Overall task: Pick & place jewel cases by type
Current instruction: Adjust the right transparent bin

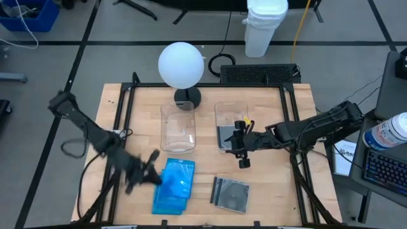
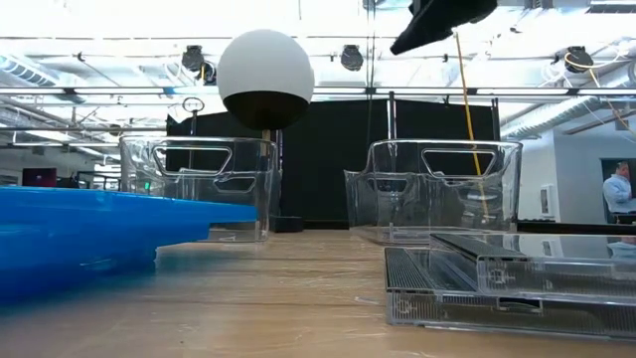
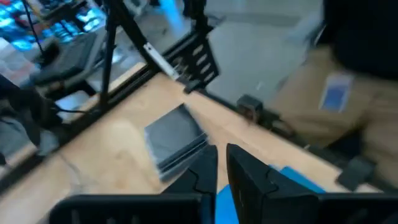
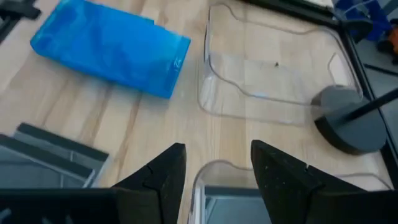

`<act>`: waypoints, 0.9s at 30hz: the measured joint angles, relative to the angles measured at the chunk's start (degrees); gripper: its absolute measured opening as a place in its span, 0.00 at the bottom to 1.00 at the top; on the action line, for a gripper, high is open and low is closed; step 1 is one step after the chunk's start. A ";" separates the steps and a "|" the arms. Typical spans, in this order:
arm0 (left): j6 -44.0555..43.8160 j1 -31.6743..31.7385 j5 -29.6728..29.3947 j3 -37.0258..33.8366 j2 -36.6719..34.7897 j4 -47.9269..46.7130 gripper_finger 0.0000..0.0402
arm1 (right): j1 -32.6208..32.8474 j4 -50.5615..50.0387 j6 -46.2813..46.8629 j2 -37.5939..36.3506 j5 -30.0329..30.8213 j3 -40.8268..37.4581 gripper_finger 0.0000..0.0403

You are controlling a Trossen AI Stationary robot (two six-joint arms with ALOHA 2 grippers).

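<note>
The left gripper (image 1: 154,175), fingers nearly together, moves well above the blue cases (image 1: 173,186), lower centre of the high view; whether it grips one I cannot tell. The right gripper (image 1: 240,147), fingers apart and empty, hovers over the right tub (image 1: 219,113). Clear cases (image 1: 229,193) lie lower right. Grip only the top case's edge.

Two tubs (image 1: 179,127) (image 1: 230,124) sit side by side mid-table; a case (image 1: 226,137) lies in the right one, and more cases (image 1: 173,186) (image 1: 229,193) in front.
</note>
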 joint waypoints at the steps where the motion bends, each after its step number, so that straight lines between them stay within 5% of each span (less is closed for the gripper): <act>1: -1.11 3.22 4.79 -2.26 -2.66 1.56 0.07 | 0.00 0.02 -0.11 -0.08 -0.03 0.00 0.42; 4: -4.88 10.07 15.53 -9.79 -10.64 5.82 0.02 | 0.02 -0.54 1.24 -0.63 -0.07 0.00 0.42; 6: -7.88 11.51 17.13 -15.40 -15.57 9.01 0.02 | 0.17 -1.71 1.91 -0.55 0.00 0.00 0.42; 12: -15.06 10.57 5.86 -30.35 -27.11 14.71 0.01 | 0.15 -4.92 1.53 -0.28 0.00 0.00 0.42; 18: -17.36 8.93 -1.21 -40.09 -30.26 26.27 0.06 | 0.15 -6.44 2.23 -0.08 1.34 0.00 0.42; 27: -18.52 8.69 -2.41 -41.85 -30.11 29.03 0.08 | 1.05 -17.96 11.87 5.37 -1.31 0.00 0.42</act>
